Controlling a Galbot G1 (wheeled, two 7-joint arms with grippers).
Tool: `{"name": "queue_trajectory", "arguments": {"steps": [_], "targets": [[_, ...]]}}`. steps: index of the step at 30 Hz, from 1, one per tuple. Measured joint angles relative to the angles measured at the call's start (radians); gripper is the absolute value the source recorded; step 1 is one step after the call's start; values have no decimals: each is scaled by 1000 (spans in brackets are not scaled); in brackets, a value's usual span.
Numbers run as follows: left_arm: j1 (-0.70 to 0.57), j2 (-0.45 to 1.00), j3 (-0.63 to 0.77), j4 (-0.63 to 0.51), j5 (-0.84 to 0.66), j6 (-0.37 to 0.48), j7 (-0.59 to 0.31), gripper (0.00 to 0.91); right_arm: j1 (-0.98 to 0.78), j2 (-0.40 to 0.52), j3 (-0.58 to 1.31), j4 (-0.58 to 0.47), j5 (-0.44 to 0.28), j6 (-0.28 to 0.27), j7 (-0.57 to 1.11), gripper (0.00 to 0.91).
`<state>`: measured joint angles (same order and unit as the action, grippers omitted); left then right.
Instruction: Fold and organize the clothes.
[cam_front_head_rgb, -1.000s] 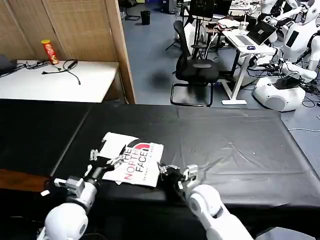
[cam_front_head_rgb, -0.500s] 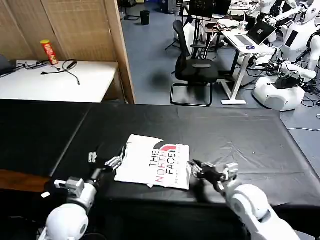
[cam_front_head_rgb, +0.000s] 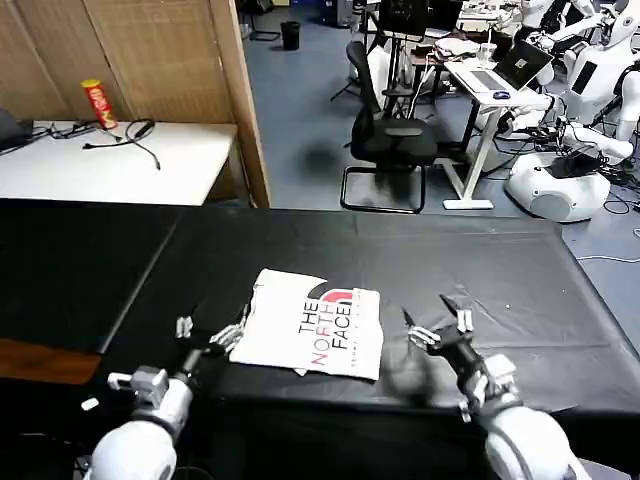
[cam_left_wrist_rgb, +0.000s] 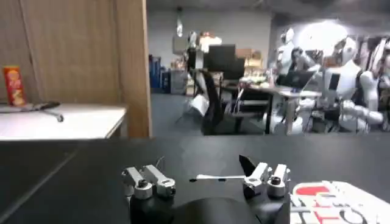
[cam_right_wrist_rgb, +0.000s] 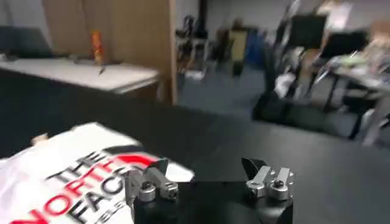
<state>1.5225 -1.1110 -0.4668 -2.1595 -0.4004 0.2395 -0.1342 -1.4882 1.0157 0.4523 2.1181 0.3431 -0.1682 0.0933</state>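
Two grippers, left (cam_front_head_rgb: 210, 333) and right (cam_front_head_rgb: 438, 322), jaws spread, flanking folded T-shirt (cam_front_head_rgb: 310, 325).

One folded white cotton T-shirt (cam_front_head_rgb: 313, 323) with black-and-red lettering, on one black cloth-covered worktop (cam_front_head_rgb: 500, 290). Two claws: left claw (cam_front_head_rgb: 205, 336), right claw (cam_front_head_rgb: 438, 322), each with two spread fingers, holding nothing. One white side table (cam_front_head_rgb: 120, 165) carrying one red-and-yellow snack can (cam_front_head_rgb: 99, 104) and one black cable (cam_front_head_rgb: 135, 138). One black office chair (cam_front_head_rgb: 392, 140).
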Motion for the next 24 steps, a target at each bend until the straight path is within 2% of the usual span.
{"name": "queue_trajectory", "arguments": {"steps": [7,11,14,20,24], "targets": [[138,-13,10,-62,33,-24,-28,878,-231,54,84,52,-130,215,76,878],[219,-16,14,-95,38,-25,-62,878,-346,78,107,78,-168,277,129,878],[266,-18,11,-113,38,-19,-84,878,-425,95,106,105,-173,273,161,878],[320,-17,-3,-139,38,-14,-89,878,-551,108,78,167,-132,209,194,878],[335,-18,-10,-146,38,-13,-88,878,-581,109,74,182,-130,208,194,878]]}}
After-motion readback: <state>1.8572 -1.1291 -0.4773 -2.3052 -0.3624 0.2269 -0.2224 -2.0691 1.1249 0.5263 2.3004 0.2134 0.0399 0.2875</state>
